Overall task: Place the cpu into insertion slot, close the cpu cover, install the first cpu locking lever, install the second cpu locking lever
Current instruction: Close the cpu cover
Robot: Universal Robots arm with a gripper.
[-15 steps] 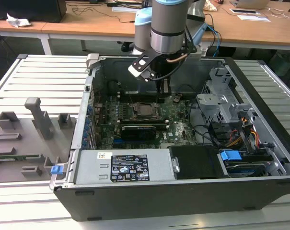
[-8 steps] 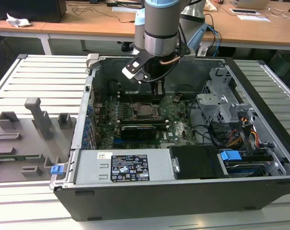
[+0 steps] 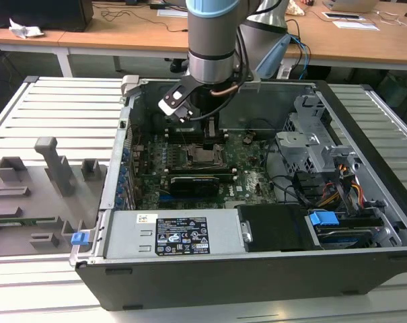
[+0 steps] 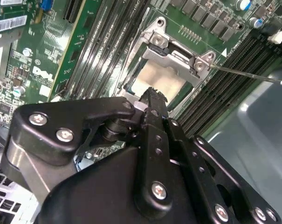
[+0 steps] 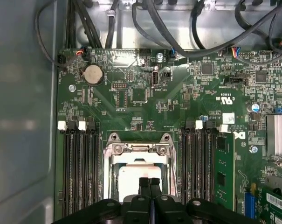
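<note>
Noted gripper [image 5: 149, 181] squeezed together, empty, tips down at cpu [image 5: 131, 173] lying in insertion slot [image 5: 114, 182] beneath apparently lowered cpu cover [image 5: 138, 149], locking lever [image 4: 243, 73] unlatched; risk of skewing and jamming chip if pressed off-centre.

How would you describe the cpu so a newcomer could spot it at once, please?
In the open computer case, find the green circuit board. Between its banks of long black memory slots sits the cpu: the only pale, plain square, framed by the silvery cpu cover.
</note>
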